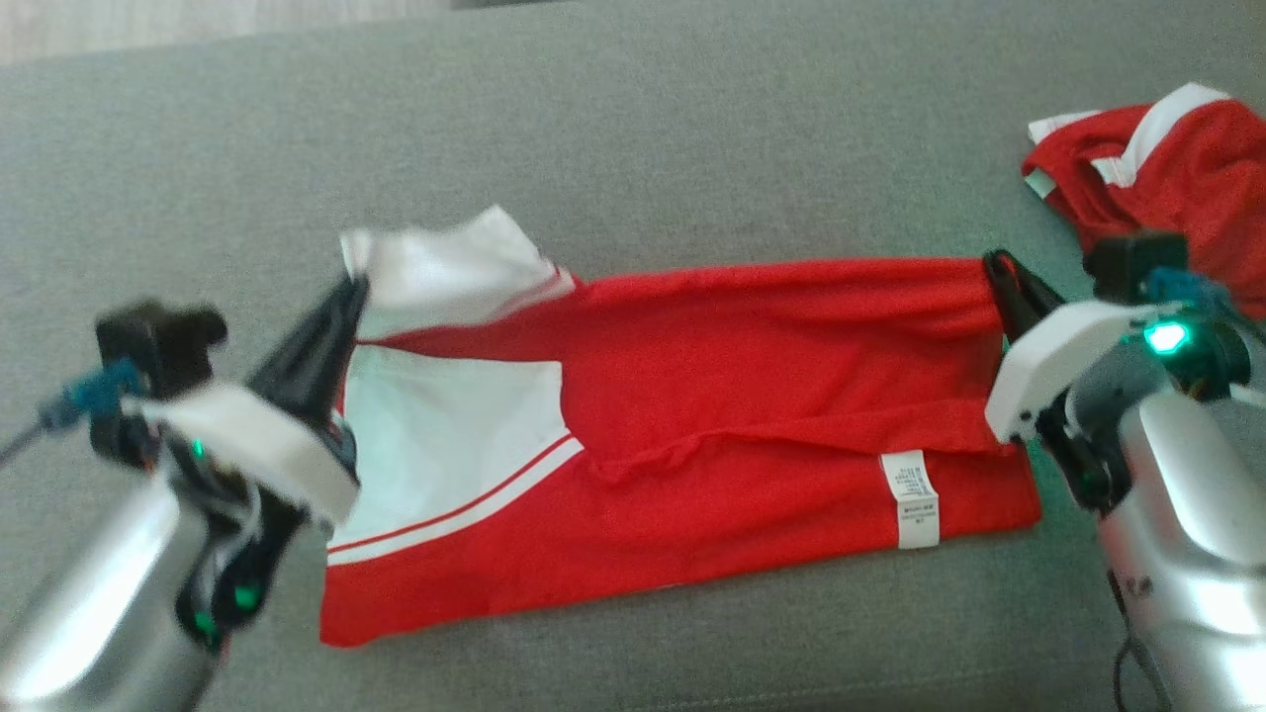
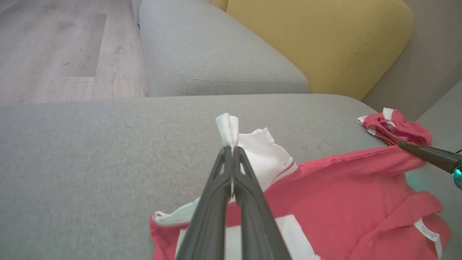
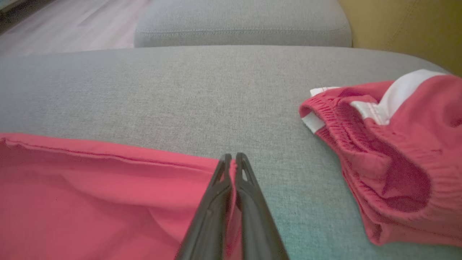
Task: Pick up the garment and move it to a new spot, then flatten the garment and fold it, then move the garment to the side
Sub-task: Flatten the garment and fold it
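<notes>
Grey sofa seat (image 1: pixel 633 138) spreads under everything, with pale wood floor (image 2: pixel 54 54) beyond its far edge at twelve o'clock and a yellow back cushion (image 2: pixel 317 39) toward one o'clock in the left wrist view. At the middle of the seat the red garment (image 1: pixel 771 396) lies stretched out nearly flat, its white panels at the nine o'clock end and its plain red edge at three o'clock. Bunched red-and-white shorts (image 1: pixel 1167 168) sit apart from it at about two o'clock. The left gripper (image 1: pixel 354 289) is clamped on a white corner at the garment's ten o'clock, holding that pinch of cloth raised off the seat. The right gripper (image 1: pixel 997 265) is pinched tight on the red corner at two o'clock, with cloth between its fingers. A small white label (image 1: pixel 915 499) lies toward the garment's four o'clock.
</notes>
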`<state>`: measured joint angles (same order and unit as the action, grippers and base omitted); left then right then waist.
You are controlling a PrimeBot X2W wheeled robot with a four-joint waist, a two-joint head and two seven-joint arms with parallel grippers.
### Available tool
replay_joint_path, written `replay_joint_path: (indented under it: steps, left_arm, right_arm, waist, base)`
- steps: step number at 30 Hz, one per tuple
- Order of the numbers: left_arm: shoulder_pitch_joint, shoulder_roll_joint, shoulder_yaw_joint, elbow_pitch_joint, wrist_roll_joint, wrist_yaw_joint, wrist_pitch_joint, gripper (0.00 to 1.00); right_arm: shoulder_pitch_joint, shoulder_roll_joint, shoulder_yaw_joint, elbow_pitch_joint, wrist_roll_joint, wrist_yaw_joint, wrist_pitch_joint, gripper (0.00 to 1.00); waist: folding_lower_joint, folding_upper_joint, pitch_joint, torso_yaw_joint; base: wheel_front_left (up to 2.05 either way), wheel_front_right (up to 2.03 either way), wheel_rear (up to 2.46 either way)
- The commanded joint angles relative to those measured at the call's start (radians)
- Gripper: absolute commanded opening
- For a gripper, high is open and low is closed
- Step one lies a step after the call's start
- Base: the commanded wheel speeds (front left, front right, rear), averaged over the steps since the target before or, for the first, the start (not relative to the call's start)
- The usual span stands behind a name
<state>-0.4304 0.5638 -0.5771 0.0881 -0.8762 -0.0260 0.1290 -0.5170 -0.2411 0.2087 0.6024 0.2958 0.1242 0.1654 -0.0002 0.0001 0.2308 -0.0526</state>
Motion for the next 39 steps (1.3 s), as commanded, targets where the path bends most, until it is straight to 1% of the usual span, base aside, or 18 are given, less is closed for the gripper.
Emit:
replay_joint_path:
  steps: [1,5,9,17,20,21,22,23,24,25,26,27,28,29,36,37,39]
  left_arm:
    - [0.002,0.050,0.052,-0.054,-0.006,0.014,-0.012,0.00]
    - [0.110,0.056,0.049,-0.125,-0.019,0.053,-0.032,0.00]
    - [0.187,0.044,0.050,-0.163,-0.035,0.080,-0.065,0.00]
    - [0.283,0.004,0.024,-0.150,-0.045,0.090,-0.120,0.00]
    - [0.312,-0.008,0.010,-0.133,-0.046,0.087,-0.135,0.00]
    - [0.320,-0.011,0.003,-0.125,-0.043,0.084,-0.138,0.00]
    - [0.327,-0.016,-0.004,-0.116,-0.042,0.083,-0.141,0.00]
    - [0.334,-0.024,-0.009,-0.105,-0.045,0.082,-0.145,0.00]
    - [0.340,-0.029,-0.013,-0.093,-0.044,0.082,-0.149,0.00]
    - [0.340,-0.029,-0.013,-0.093,-0.044,0.082,-0.149,0.00]
    - [0.346,-0.032,-0.018,-0.080,-0.040,0.083,-0.155,0.00]
    - [0.353,-0.035,-0.022,-0.069,-0.037,0.083,-0.161,0.25]
    - [0.361,-0.039,-0.024,-0.058,-0.037,0.084,-0.167,0.78]
    - [0.368,-0.041,-0.024,-0.047,-0.034,0.089,-0.176,1.00]
    - [0.429,-0.055,0.012,-0.012,-0.018,0.134,-0.286,1.00]
    - [0.440,-0.059,0.027,-0.015,-0.006,0.156,-0.320,1.00]
    - [0.446,-0.063,0.039,-0.023,0.013,0.181,-0.342,1.00]
  right_arm:
    - [0.006,-0.017,0.000,-0.051,0.008,0.007,-0.010,0.00]
    - [0.068,-0.015,-0.037,-0.106,0.002,0.007,-0.003,0.00]
    - [0.121,-0.007,-0.070,-0.158,-0.012,0.007,0.007,0.00]
    - [0.220,0.019,-0.108,-0.216,-0.038,0.007,0.032,0.00]
    - [0.248,0.031,-0.117,-0.223,-0.045,0.007,0.035,0.00]
    - [0.258,0.036,-0.119,-0.223,-0.046,0.007,0.036,0.02]
    - [0.267,0.041,-0.121,-0.223,-0.048,0.007,0.036,0.16]
    - [0.276,0.045,-0.123,-0.222,-0.050,0.007,0.036,0.22]
    - [0.286,0.050,-0.126,-0.222,-0.051,0.007,0.035,0.44]
    - [0.286,0.050,-0.126,-0.222,-0.051,0.007,0.035,0.44]
    - [0.295,0.054,-0.129,-0.222,-0.053,0.007,0.033,0.62]
    - [0.303,0.058,-0.136,-0.223,-0.054,0.007,0.029,1.00]
    - [0.313,0.063,-0.148,-0.223,-0.057,0.007,0.024,1.00]
    - [0.323,0.067,-0.160,-0.224,-0.062,0.007,0.018,1.00]
    - [0.406,0.092,-0.268,-0.254,-0.079,0.007,-0.003,1.00]
    - [0.427,0.099,-0.302,-0.274,-0.083,0.007,-0.001,1.00]
    - [0.438,0.103,-0.327,-0.291,-0.089,0.007,0.006,1.00]
  waist:
    - [0.0002,-0.0001,-0.021,0.011]
    - [0.0002,-0.0001,-0.041,0.021]
    - [0.0002,-0.0001,-0.051,0.028]
    - [0.0002,-0.0001,-0.071,0.032]
    - [0.0002,-0.0001,-0.082,0.034]
    - [0.0002,-0.0001,-0.088,0.034]
    - [0.0002,-0.0001,-0.093,0.035]
    - [0.0002,-0.0001,-0.101,0.035]
    - [0.0002,-0.0001,-0.106,0.035]
    - [0.0002,-0.0001,-0.106,0.035]
    - [0.0002,-0.0001,-0.113,0.036]
    - [0.0002,-0.0001,-0.120,0.037]
    - [0.0002,-0.0001,-0.126,0.037]
    - [0.0002,-0.0001,-0.134,0.038]
    - [0.0002,-0.0001,-0.185,0.057]
    - [0.0002,-0.0001,-0.196,0.065]
    - [0.0002,-0.0001,-0.202,0.074]
  base:
    - [0.00,0.00,0.00]
    - [0.00,0.00,0.00]
    - [0.00,0.00,0.00]
    - [0.00,0.00,0.00]
    - [0.00,0.00,0.00]
    - [0.00,0.00,0.00]
    - [0.00,0.00,0.00]
    - [0.00,0.00,0.00]
    - [0.00,0.00,0.00]
    - [0.00,0.00,0.00]
    - [0.00,0.00,0.00]
    - [0.00,0.00,0.00]
    - [0.00,0.00,0.00]
    - [0.00,0.00,0.00]
    - [0.00,0.00,0.00]
    - [0.00,0.00,0.00]
    - [0.00,0.00,0.00]
